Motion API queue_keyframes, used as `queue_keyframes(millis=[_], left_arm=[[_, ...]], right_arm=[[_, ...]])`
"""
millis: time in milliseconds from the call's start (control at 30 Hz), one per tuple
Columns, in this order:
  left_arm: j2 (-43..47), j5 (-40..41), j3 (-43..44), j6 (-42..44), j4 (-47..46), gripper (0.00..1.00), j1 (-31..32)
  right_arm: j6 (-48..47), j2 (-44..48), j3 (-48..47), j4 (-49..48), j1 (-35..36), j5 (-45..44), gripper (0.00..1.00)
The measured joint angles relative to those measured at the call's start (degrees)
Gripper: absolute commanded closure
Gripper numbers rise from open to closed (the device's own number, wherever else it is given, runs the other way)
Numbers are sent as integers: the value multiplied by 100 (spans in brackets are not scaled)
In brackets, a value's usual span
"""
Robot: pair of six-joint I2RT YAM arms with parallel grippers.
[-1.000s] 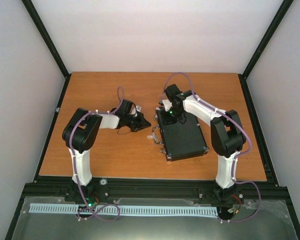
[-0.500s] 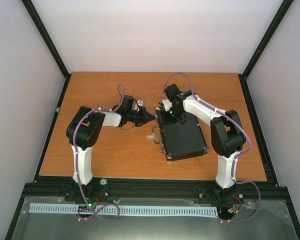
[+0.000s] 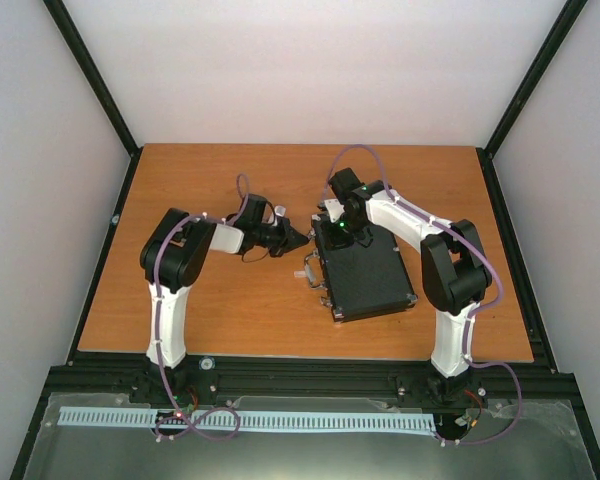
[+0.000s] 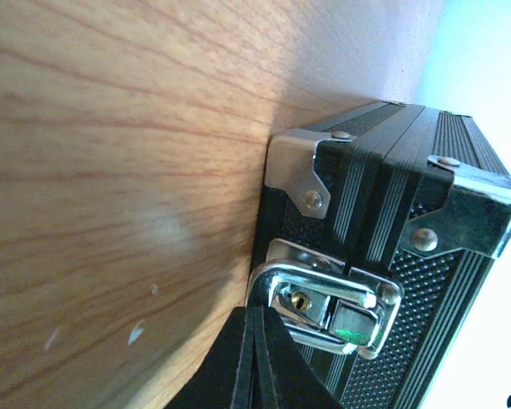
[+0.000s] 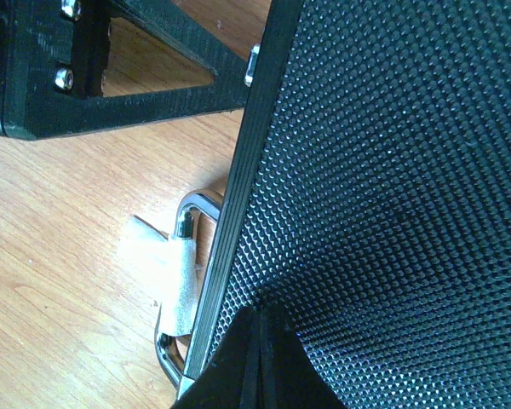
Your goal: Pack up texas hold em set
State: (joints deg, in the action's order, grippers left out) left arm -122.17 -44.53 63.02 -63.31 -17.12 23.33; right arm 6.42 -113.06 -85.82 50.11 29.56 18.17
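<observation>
The black case (image 3: 370,275) of the texas hold em set lies closed and flat on the table, right of centre, with its silver handle (image 3: 308,272) facing left. My left gripper (image 3: 300,236) is shut and empty. In the left wrist view its tip (image 4: 257,313) touches the edge of a silver latch (image 4: 345,311) on the case's side (image 4: 392,196), below a silver corner (image 4: 302,166). My right gripper (image 3: 333,235) is also shut and empty. Its tip (image 5: 257,315) rests on the textured lid (image 5: 392,170) near the left edge. No chips, dice or disc are in view.
The handle (image 5: 180,256) carries a strip of white tape and lies flat on the wooden table (image 3: 230,300). The left gripper's black body (image 5: 111,77) sits close to the case's far-left corner. Black rails edge the table, and white walls enclose it.
The left arm has swung right and brought its shut gripper up to the case's left side. The right arm and the case have not moved.
</observation>
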Motion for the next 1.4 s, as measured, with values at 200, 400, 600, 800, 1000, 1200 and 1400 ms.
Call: queue_keyframes(millis=[200, 400, 600, 800, 1000, 1200, 1400], left_arm=[[-243, -361, 229, -162, -2, 99, -85], [-468, -470, 514, -278, -52, 99, -83], [-490, -435, 518, -286, -153, 99, -61], [-490, -273, 518, -282, -258, 99, 31], [-492, -195, 518, -278, -254, 99, 42], [-490, -175, 518, -264, -249, 99, 42], [-485, -155, 518, -236, -225, 99, 42]], right_arm=[[-17, -9, -2, -24, 0, 15, 97], [-11, 0, -13, -90, -7, -122, 97], [142, 63, -157, -24, 0, -297, 97], [474, 50, -264, 50, -286, -590, 97], [721, 50, -271, -83, -1497, -977, 97], [844, 11, -367, -160, -2070, -1320, 97], [914, -188, -651, -151, -2103, -1488, 97]])
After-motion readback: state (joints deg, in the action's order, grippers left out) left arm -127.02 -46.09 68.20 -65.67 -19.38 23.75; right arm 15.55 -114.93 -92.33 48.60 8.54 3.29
